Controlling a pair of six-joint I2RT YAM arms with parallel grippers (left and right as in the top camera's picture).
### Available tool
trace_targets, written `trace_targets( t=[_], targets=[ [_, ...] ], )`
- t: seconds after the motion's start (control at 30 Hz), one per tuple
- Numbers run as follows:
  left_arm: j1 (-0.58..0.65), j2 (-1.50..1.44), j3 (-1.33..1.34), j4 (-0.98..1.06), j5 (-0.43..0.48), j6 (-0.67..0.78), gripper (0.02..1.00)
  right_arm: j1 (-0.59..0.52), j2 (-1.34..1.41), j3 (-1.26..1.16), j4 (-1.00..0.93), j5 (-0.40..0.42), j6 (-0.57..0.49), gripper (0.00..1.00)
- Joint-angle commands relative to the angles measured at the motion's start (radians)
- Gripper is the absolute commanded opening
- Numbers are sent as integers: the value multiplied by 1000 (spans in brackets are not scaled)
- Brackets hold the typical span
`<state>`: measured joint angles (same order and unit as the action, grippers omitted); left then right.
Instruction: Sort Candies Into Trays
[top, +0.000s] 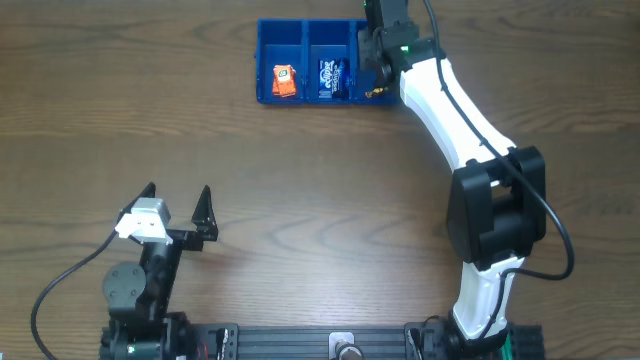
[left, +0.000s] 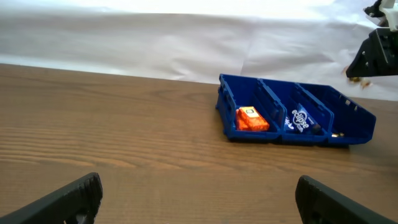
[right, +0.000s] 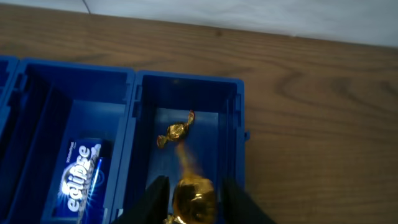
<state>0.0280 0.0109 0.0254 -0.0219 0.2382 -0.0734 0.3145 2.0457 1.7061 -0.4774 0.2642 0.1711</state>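
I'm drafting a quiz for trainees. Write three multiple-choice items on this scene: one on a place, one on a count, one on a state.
1. Which compartment of the tray holds the orange candy, by the top view? A left B middle C right
2. How many compartments has the tray? A two B three C four
3. How is the right pincer? A opening B shut, empty C shut on a gold candy
Answers: 1 A, it lies at the left end. 2 B, two dividers split it in three. 3 A, it lets go of the gold wrapper.
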Motion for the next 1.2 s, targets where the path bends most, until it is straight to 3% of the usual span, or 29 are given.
trace_targets(
  t=[0.03,0.13,0.3,0.5,0.7,0.8,0.9,1.2],
  targets=[
    [-4,-5,-21,-31,24,7,998,-6,8,4,-18,3,-8,1000],
    [-4,-5,-21,-31,24,7,998,-6,-32,5,-36,24,-8,1000],
    [-4,-5,-21,-31,24,7,996,-71,-405,-38,-102,50,-92,1000],
    [-4,-5,-21,-31,24,7,998,-201,-1049,-535,-35,85,-124,1000],
    [-4,-5,-21,-31,24,7,996,-234,-1595,-1117,64,-28,-123,1000],
    [-4,-5,-21,-31,24,7,998,-245,-1786,-1366,242,-55,-108,1000],
    [-4,-5,-21,-31,24,7,998,-262,-1925,-1481,316,-148,-108,1000],
    [-4,-5,-21,-31,24,7,998,-298,-2043,-1698,409,-153,-109,1000]
  ],
)
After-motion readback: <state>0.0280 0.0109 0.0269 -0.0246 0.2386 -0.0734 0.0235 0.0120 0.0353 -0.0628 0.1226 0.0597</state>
